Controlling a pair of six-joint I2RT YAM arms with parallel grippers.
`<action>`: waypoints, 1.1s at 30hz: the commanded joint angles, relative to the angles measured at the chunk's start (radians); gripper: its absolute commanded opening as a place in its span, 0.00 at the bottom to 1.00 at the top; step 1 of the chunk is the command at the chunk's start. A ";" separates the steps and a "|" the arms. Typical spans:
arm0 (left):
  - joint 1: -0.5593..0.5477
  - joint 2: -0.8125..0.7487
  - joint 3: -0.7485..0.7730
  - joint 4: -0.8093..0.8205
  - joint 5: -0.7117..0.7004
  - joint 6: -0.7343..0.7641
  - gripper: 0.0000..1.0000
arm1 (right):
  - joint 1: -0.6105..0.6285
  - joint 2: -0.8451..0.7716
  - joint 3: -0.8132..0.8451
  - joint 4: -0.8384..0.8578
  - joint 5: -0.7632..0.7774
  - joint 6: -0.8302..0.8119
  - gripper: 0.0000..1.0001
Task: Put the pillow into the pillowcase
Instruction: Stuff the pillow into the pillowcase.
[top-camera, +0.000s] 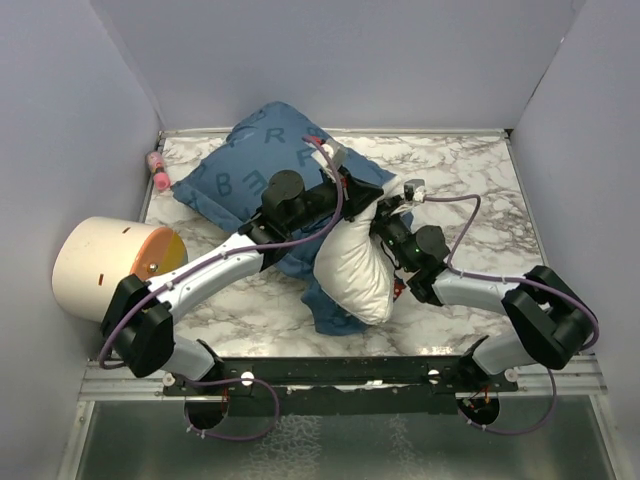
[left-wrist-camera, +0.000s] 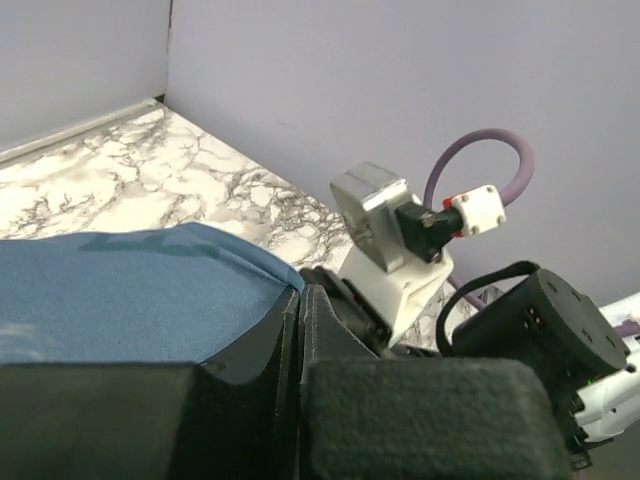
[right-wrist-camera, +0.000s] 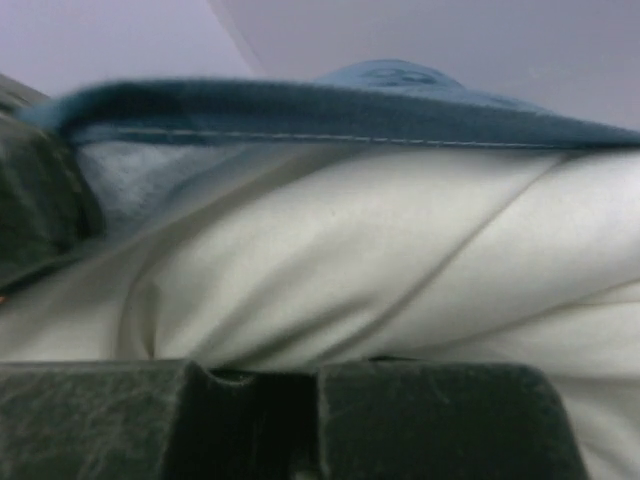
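The blue pillowcase (top-camera: 250, 170) lies at the back left of the marble table, its open end facing the middle. The white pillow (top-camera: 352, 270) sticks out of that opening toward the near edge, with its far end inside the sack. My left gripper (top-camera: 368, 195) is shut on the upper hem of the pillowcase (left-wrist-camera: 120, 290), fingertips pressed together (left-wrist-camera: 300, 290). My right gripper (top-camera: 387, 225) sits at the pillow's right flank, shut on bunched white pillow fabric (right-wrist-camera: 350, 260), with the blue hem (right-wrist-camera: 300, 110) just above it. Dark letters show on the pillowcase.
A cream cylinder (top-camera: 100, 265) with an orange face lies at the left edge. A small pink object (top-camera: 157, 170) sits in the back left corner. Grey walls close in three sides. Bare marble (top-camera: 470, 180) lies to the right.
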 joint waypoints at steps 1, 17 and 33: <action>-0.144 0.064 0.123 0.112 0.359 -0.106 0.00 | 0.008 0.092 0.041 -0.112 0.192 0.005 0.02; -0.065 0.078 -0.256 0.225 0.267 -0.163 0.00 | -0.229 0.291 0.061 -0.160 -0.331 0.031 0.20; 0.098 0.279 -0.296 0.082 0.122 -0.198 0.00 | -0.229 -0.708 -0.123 -0.920 -0.384 -0.206 0.80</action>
